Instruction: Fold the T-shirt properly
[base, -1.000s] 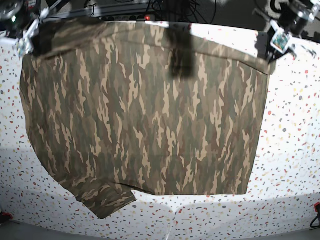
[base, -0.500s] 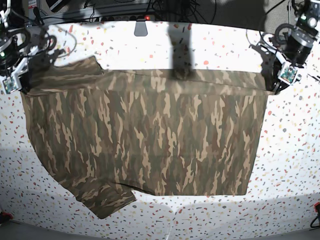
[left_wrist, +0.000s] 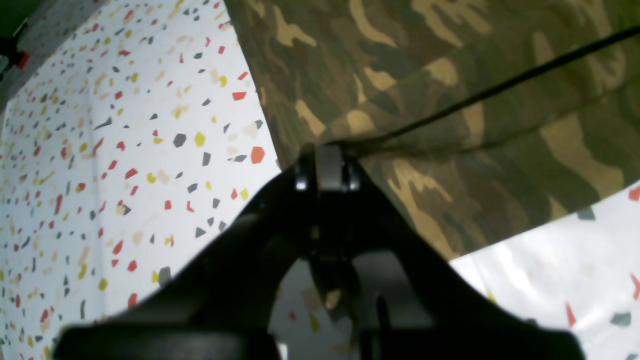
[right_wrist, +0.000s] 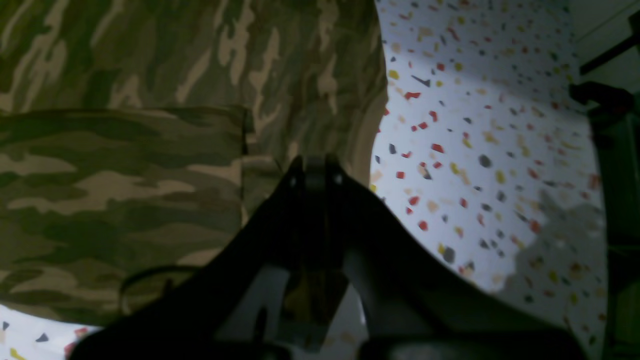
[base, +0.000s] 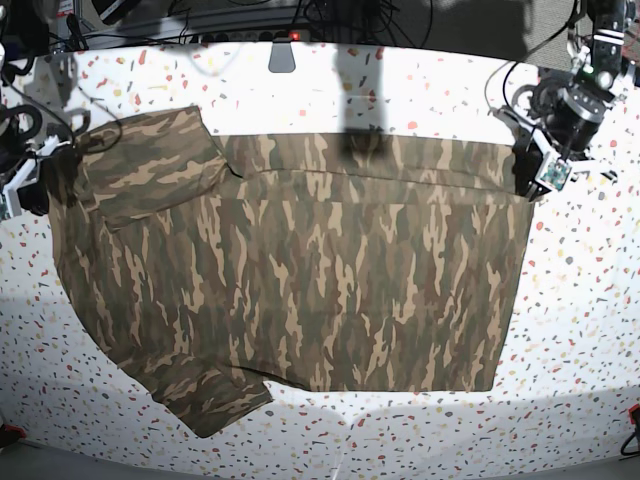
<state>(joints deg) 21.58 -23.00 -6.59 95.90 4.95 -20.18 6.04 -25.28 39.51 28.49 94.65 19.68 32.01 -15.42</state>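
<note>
T-shirt (base: 300, 280) in woodland camouflage lies spread over the speckled terrazzo tabletop (base: 580, 300) in the base view, taking up most of it. Its far edge runs in a fairly straight line between the two arms, one sleeve (base: 150, 165) lies folded across the body at the far left, and the other sleeve (base: 205, 395) sticks out at the near left. The left gripper (base: 532, 172) sits at the far right corner of the cloth, and the right gripper (base: 40, 180) sits at the far left corner beside the folded sleeve.

From the left wrist view, the left gripper (left_wrist: 325, 167) has its jaws pressed together, pinching the edge of the T-shirt (left_wrist: 450, 100) right at the fingertips, with the cloth stretching away up and to the right and a thin dark fold line crossing it. Bare tabletop (left_wrist: 125, 150) fills the left side.

From the right wrist view, the right gripper (right_wrist: 314, 172) is likewise closed tight, its tips nipping the T-shirt (right_wrist: 200, 60) near the cloth's side edge. The folded sleeve (right_wrist: 115, 200) lies just to the left of the jaws, and speckled tabletop (right_wrist: 475, 150) shows on the right.
</note>
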